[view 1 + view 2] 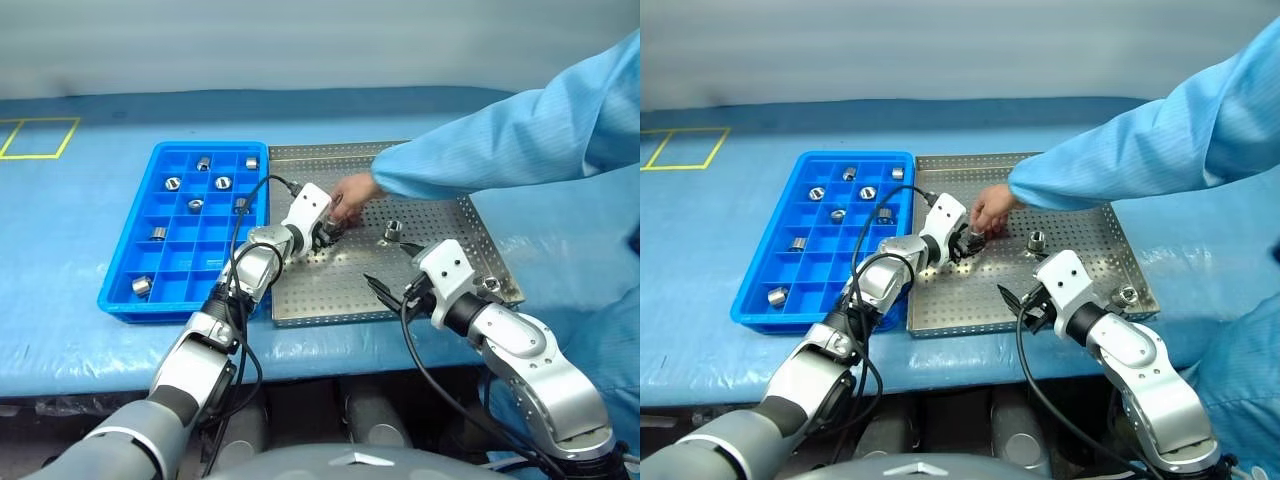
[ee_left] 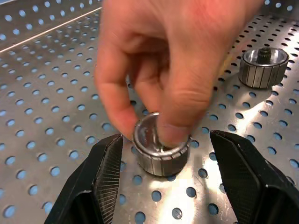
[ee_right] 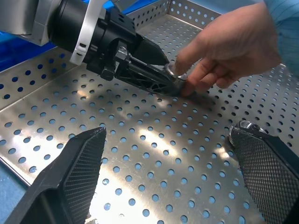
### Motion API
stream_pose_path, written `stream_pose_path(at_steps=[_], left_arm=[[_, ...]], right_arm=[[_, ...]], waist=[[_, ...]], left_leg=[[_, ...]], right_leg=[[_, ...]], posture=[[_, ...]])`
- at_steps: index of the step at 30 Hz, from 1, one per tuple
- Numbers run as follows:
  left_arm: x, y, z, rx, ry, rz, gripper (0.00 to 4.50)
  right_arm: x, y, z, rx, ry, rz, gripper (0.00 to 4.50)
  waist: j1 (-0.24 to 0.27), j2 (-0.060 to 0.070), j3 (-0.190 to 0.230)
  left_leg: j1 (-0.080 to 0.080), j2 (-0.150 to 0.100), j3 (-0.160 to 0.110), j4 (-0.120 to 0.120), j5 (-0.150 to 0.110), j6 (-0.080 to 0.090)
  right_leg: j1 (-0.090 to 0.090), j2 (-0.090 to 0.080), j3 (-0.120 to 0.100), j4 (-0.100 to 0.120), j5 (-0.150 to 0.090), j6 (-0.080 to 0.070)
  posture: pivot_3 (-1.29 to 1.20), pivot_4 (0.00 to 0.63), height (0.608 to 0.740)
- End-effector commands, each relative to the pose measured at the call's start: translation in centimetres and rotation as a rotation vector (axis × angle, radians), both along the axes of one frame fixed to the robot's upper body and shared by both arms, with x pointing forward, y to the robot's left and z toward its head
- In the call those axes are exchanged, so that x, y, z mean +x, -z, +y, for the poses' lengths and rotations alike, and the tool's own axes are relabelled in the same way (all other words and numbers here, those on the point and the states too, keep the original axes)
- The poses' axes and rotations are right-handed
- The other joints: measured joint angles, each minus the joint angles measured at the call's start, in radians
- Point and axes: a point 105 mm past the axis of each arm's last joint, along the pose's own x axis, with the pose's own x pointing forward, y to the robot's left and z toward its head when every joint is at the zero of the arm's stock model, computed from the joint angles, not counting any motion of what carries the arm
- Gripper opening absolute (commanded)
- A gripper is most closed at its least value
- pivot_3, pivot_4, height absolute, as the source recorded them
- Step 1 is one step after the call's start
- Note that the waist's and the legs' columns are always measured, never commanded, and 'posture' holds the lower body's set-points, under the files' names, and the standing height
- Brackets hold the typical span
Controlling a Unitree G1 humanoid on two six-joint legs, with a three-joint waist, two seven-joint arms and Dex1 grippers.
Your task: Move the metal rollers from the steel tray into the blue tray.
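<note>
With our left gripper [image 2: 161,186] spread around a roller [image 2: 161,149] mid-steel tray [image 1: 330,300] that a person's hand [image 1: 352,195] grips, closing could pinch fingers; right gripper [image 3: 173,182] gapes empty.

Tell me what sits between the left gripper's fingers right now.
In the left wrist view, a metal roller stands on the steel tray between the open left gripper fingers, pinched by a person's hand.
</note>
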Motion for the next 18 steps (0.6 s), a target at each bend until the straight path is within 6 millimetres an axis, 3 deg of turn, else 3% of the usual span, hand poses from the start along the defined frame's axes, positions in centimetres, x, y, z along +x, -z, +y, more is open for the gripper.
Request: stream_pose_path(at_steps=[1, 10, 15, 18], left_arm=[[0.4, -1.8, -0.1, -0.014, 0.011, -0.07, 3.24], [-0.2, -1.6, -0.1, -0.017, 0.051, -0.061, 3.24], [-1.7, -1.8, -1.2, -0.034, 0.163, -0.027, 4.48], [-3.0, -2.0, -1.4, -0.008, 0.274, -0.024, 4.48]], right_arm=[[0.0, -1.2, 0.1, -0.002, 0.001, -0.05, 4.5], [0.4, -1.2, 0.6, 0.005, -0.015, -0.055, 4.5], [0.5, -1.2, 0.6, 0.004, -0.01, -0.059, 4.5], [0.5, -1.3, 0.4, -0.002, 0.005, -0.062, 4.5]], waist=[[-0.003, 0.0, 0.0], [-0.005, 0.0, 0.0], [-0.005, 0.0, 0.0], [-0.007, 0.0, 0.0]], left_leg=[[0.0, 0.0, 0.0, 0.0, 0.0, 0.0], [0.0, 0.0, 0.0, 0.0, 0.0, 0.0], [0.0, 0.0, 0.0, 0.0, 0.0, 0.0], [0.0, 0.0, 0.0, 0.0, 0.0, 0.0]], right_leg=[[0.0, 0.0, 0.0, 0.0, 0.0, 0.0], [0.0, 0.0, 0.0, 0.0, 0.0, 0.0], [0.0, 0.0, 0.0, 0.0, 0.0, 0.0], [0.0, 0.0, 0.001, 0.0, 0.0, 0.0]], posture=[[-0.15, 0.15, 0.74], [-0.13, 0.15, 0.74], [-0.14, 0.15, 0.74], [-0.15, 0.15, 0.74]])
